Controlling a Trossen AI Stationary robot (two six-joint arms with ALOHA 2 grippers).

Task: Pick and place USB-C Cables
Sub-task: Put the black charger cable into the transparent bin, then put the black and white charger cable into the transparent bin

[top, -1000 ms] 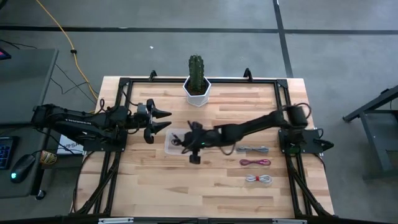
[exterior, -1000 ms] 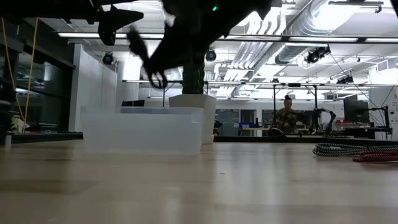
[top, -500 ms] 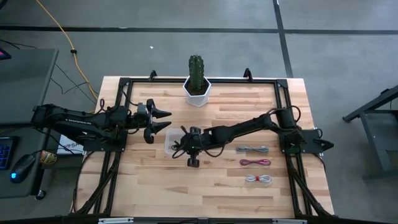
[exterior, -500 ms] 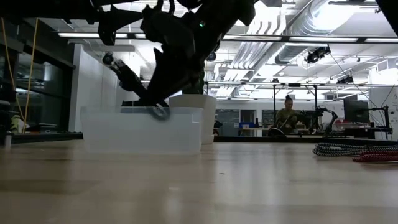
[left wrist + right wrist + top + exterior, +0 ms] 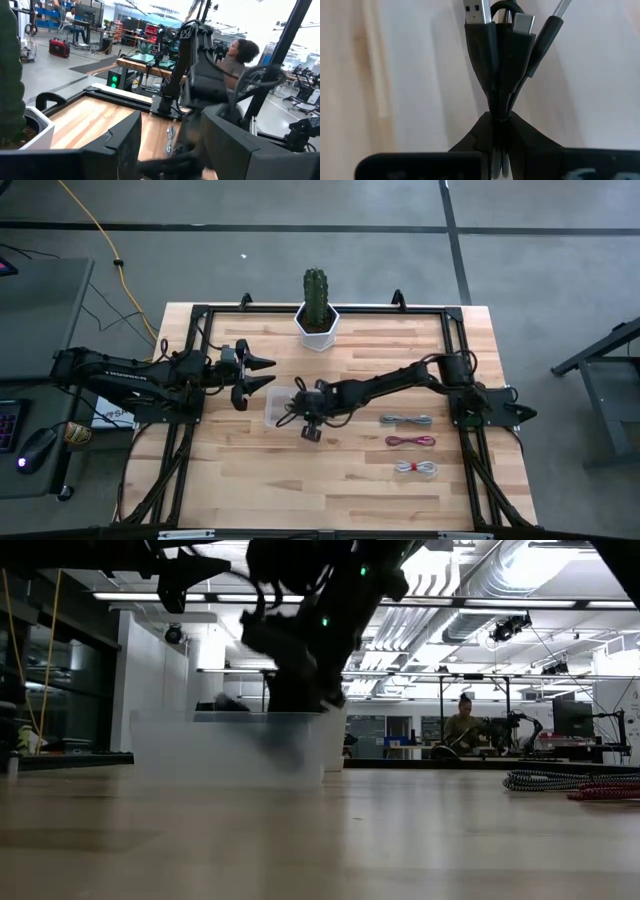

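Observation:
My right gripper reaches across the table to the clear bin and is shut on the black cable bundle. In the low view it dips inside the bin's walls. The grey bundle, the dark red one and the whitish one lie flat in a column on the table's right part. My left gripper hovers open just left of the bin. My right gripper pinches the black bundle at its narrow waist between the two fingers. It comes from above, slanting toward the table's left. The plug ends stick out past the fingertips. Whether the bundle touches the bin's floor cannot be told.
A cactus in a white pot stands at the far edge, behind the bin. A black frame runs around the tabletop. Bare wood lies along the near side. People show in the room beyond the table.
My right gripper has come down from above the bin's rim into the bin, carrying the black bundle with it and staying shut on it. The bundle hung above the rim a second ago and is now inside the walls.

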